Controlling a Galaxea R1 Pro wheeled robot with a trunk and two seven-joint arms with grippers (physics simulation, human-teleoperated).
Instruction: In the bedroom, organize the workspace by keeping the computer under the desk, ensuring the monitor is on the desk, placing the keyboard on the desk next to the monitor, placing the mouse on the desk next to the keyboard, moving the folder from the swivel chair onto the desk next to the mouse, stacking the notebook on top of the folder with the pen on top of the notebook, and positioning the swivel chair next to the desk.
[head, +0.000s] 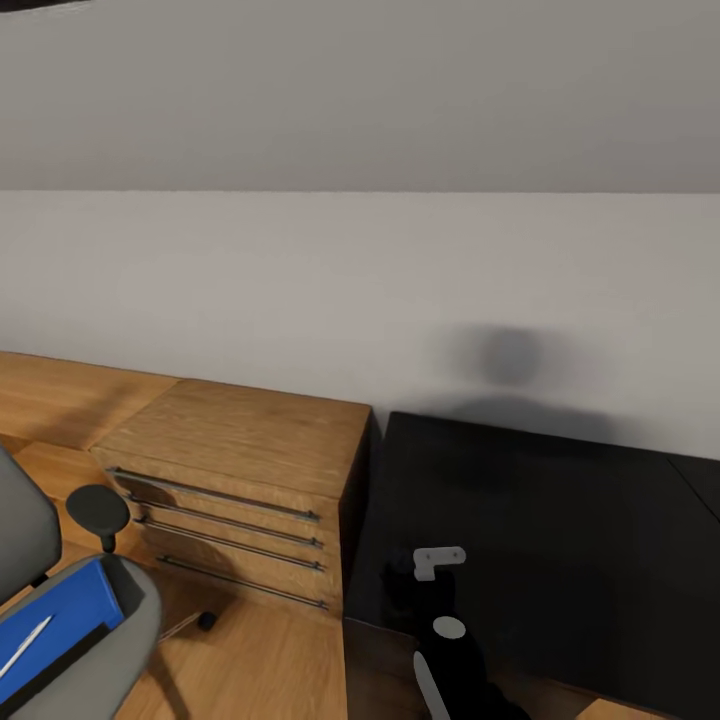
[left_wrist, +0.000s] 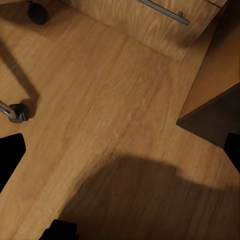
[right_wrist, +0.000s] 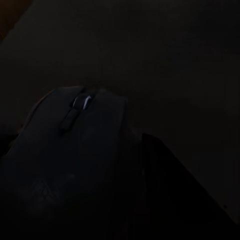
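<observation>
The glossy black desk (head: 560, 530) fills the right side of the head view. My right gripper (head: 405, 590) hangs just over the desk's left end. In the right wrist view the dark mouse (right_wrist: 75, 150) sits close between the fingers, one finger (right_wrist: 165, 190) pressed against its side. At the lower left stands the swivel chair (head: 125, 625), its grey seat carrying the blue folder (head: 60, 620) with the thin white pen (head: 25, 647) lying on it. My left gripper (left_wrist: 122, 150) hangs open above the wood floor. Monitor, keyboard, computer and notebook are out of view.
Low oak drawers (head: 240, 480) with bar handles stand against the wall, tight beside the desk's left end. The chair's black armrest (head: 98, 510) and castors (left_wrist: 17, 112) lie close to them. A strip of wood floor (head: 250, 660) runs between chair and desk.
</observation>
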